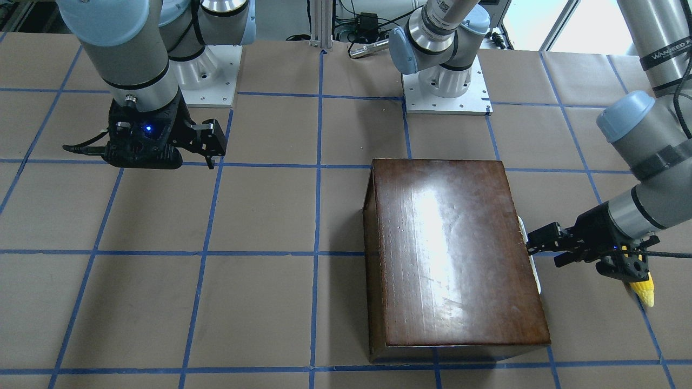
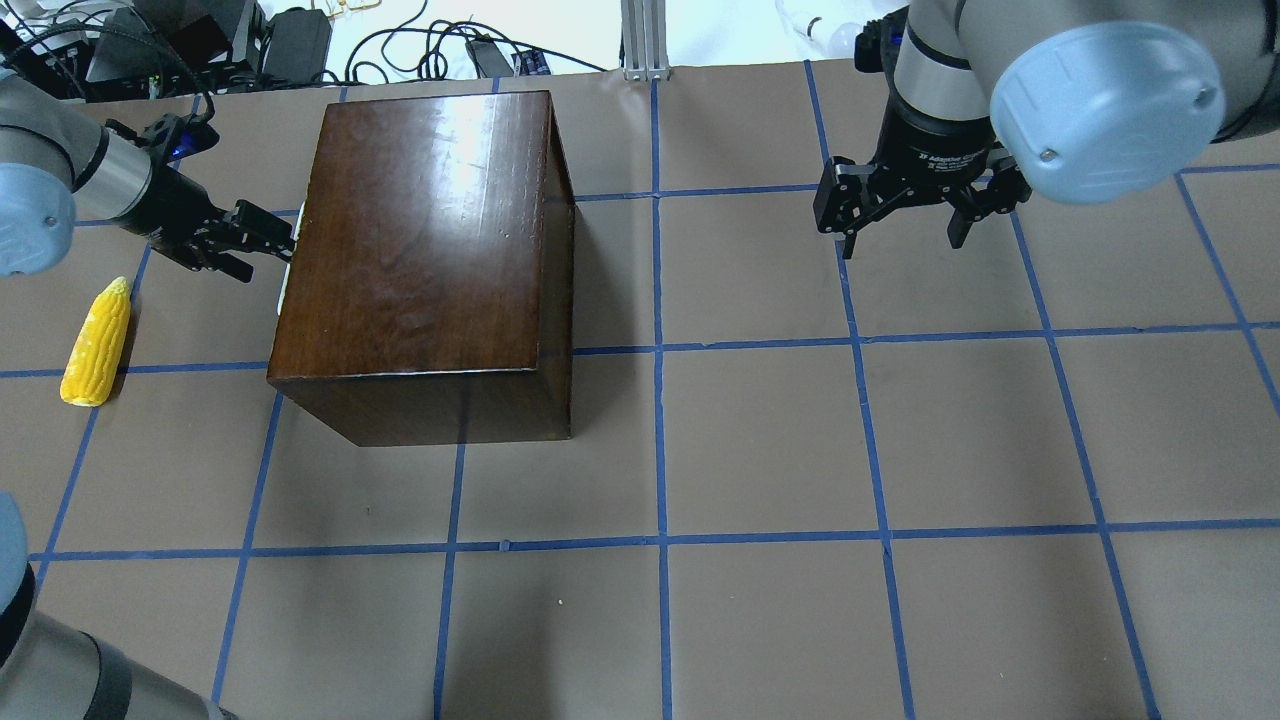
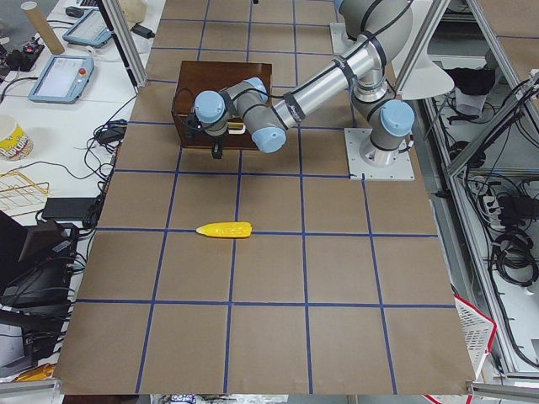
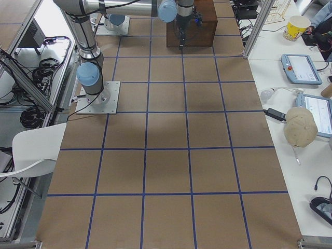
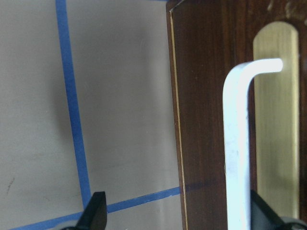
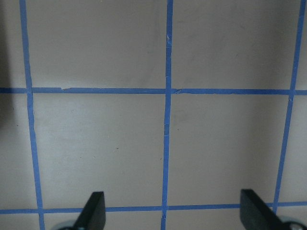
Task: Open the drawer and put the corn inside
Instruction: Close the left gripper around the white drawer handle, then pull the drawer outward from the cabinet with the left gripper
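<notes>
The glossy dark-brown box (image 2: pixel 430 250) stands on the table with its drawer shut. The drawer's dark front panel (image 5: pixel 206 96) with a white bar handle (image 5: pixel 237 143) on a brass plate fills the right part of the left wrist view. My left gripper (image 2: pixel 268 240) is open at that face, its fingers astride the handle without closing on it; it also shows in the front view (image 1: pixel 540 246). The yellow corn (image 2: pixel 97 342) lies on the table left of the box, behind the left wrist, partly hidden in the front view (image 1: pixel 644 292). My right gripper (image 2: pixel 900 215) is open and empty, hovering far from the box.
The table is brown paper with a blue tape grid (image 2: pixel 660 440). Both arm bases (image 1: pixel 446 94) stand at the robot's edge. Cables and gear (image 2: pixel 250 45) lie beyond the far edge behind the box.
</notes>
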`<state>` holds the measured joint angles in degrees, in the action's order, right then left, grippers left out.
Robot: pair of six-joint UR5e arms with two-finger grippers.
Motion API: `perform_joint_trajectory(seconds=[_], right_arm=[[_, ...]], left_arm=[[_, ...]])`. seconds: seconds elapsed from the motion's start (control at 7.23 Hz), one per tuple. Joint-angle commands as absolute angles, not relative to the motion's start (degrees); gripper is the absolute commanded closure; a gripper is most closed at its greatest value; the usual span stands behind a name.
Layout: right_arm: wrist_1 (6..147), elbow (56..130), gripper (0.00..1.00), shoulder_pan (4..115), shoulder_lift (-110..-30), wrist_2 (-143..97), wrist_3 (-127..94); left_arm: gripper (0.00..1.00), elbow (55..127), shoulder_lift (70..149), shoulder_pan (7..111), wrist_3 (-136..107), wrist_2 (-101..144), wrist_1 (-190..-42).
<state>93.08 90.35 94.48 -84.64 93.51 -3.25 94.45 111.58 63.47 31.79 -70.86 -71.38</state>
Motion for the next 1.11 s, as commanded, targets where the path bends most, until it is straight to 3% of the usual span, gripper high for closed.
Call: perform_joint_trajectory(seconds=[0.0,0.97], right_arm=[[93.08,90.35,0.0,94.48,-84.64,93.52,-3.25],[93.08,90.35,0.0,94.48,-84.64,93.52,-3.25]], left_arm=[[0.0,94.22,111.62,63.19,31.99,-70.93,-71.37],[0.0,93.96,111.8,61.79,33.4,-71.54,-71.37]])
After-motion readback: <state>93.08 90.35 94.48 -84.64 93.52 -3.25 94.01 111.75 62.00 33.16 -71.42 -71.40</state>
